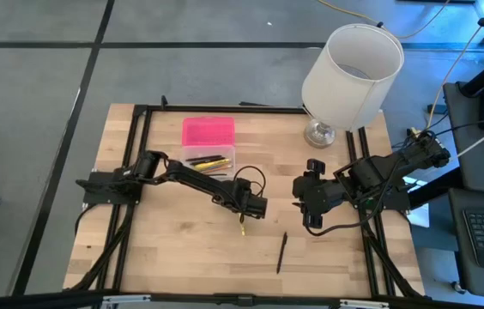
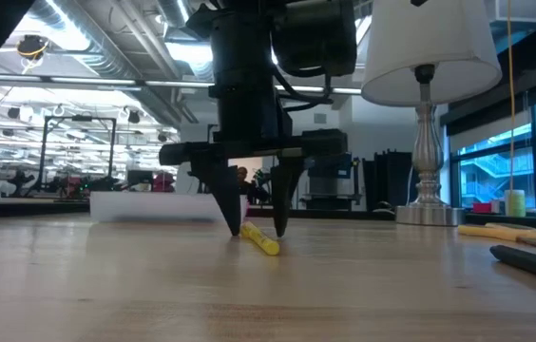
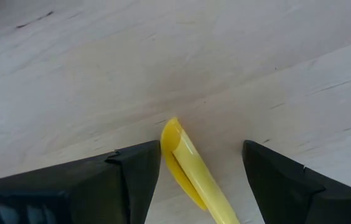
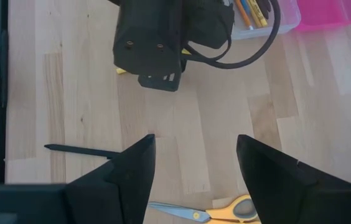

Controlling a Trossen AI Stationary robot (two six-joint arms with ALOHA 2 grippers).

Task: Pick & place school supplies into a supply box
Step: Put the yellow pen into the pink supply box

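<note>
I count two arms, one box [image 1: 208,154], one lamp [image 1: 349,73] and one pair of scissors [image 4: 216,210]. Loose on the tabletop [image 1: 182,249] I see two pens: a yellow pen [image 3: 191,171] and a black pen [image 1: 282,251].

No brand, label or writing can be read anywhere.

The box lies open with its pink lid [image 1: 208,131] folded back, on the lamp's side of the tabletop, well apart from the lamp. Its clear base holds several pens and pencils [image 1: 207,160], yellow and dark ones among them; I cannot count them exactly.

My left hand [image 2: 254,228] is down at the tabletop on the near side of the box, fingers spread, tips straddling the yellow pen without pinching it. The pen lies flat between them, closer to one finger.

My right hand [image 4: 194,174] hovers beside the left hand, on the side away from the box, fingers spread and holding nothing. The scissors lie under it. The black pen lies just beyond the yellow pen, farther from the box.
</note>
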